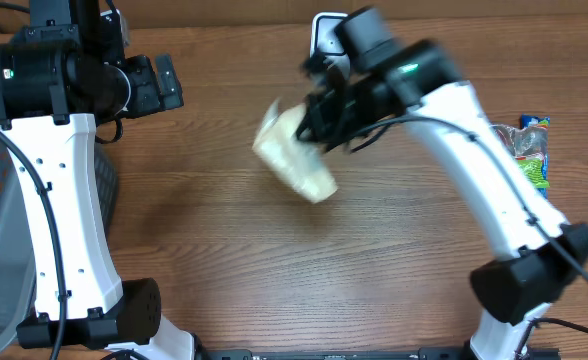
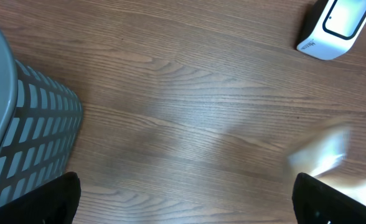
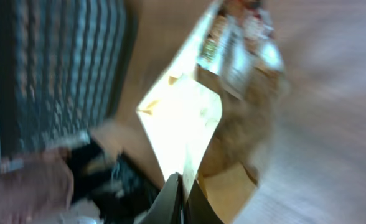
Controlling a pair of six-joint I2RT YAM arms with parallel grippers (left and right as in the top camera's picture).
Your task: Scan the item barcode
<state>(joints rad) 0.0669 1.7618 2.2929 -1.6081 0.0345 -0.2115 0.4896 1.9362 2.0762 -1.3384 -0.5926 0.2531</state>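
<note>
Mid-presentation, by the look of it: holding a pale, crinkled snack pouch in the air just in front of the white barcode scanner, on the side nearer the arm bases and a little toward the left arm. Pinched by its upper edge between the tightly pressed tips of the right gripper, with the bulk of the bag hanging below, blurred in both the overhead and the right wrist view. No telling where the barcode sits; only smeared print near the top of the bag in the right wrist view. Far to the left of the scanner and well apart from it, the left gripper spread wide and gripping nothing, beside a grey mesh basket. Far to the right of the scanner, a green packet lying untouched on the table. Judged as the step of bringing the code to the reader, not yet a settled scan. Next calls for turning the wrist so the printed panel faces the scanner's dark-framed window, steadying the bag close before it, and gripping firmly, since a limp pouch may fold over and hide the code.
</note>
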